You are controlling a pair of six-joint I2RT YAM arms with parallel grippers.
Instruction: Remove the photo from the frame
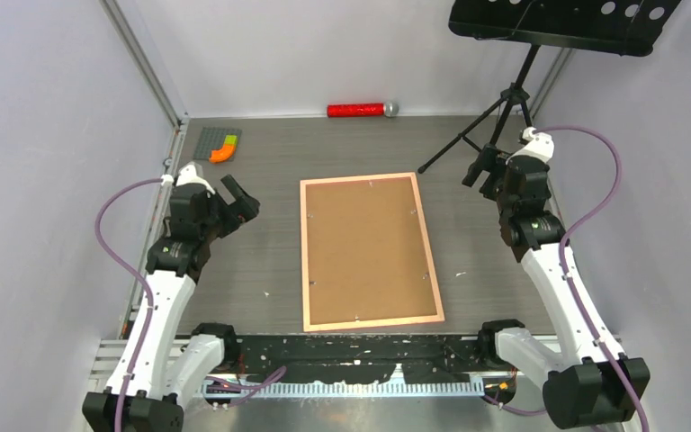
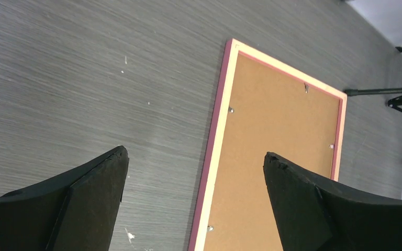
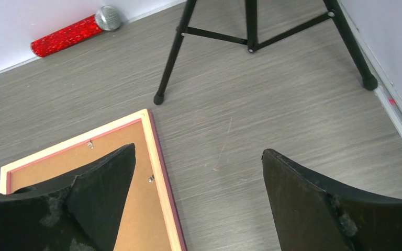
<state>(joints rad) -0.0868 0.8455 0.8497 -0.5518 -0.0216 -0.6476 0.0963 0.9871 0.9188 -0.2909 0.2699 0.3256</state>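
Observation:
The pink frame lies face down in the middle of the table, its pale rim around a plain brown backing board held by small metal tabs. The photo is hidden under the board. My left gripper hovers open and empty left of the frame's far left corner. The left wrist view shows the frame's rim between my open fingers. My right gripper hovers open and empty right of the far right corner. The right wrist view shows that corner.
A black music stand's tripod legs stand at the far right, close to my right gripper. A red glitter microphone lies against the back wall. A grey plate with orange and green blocks sits far left.

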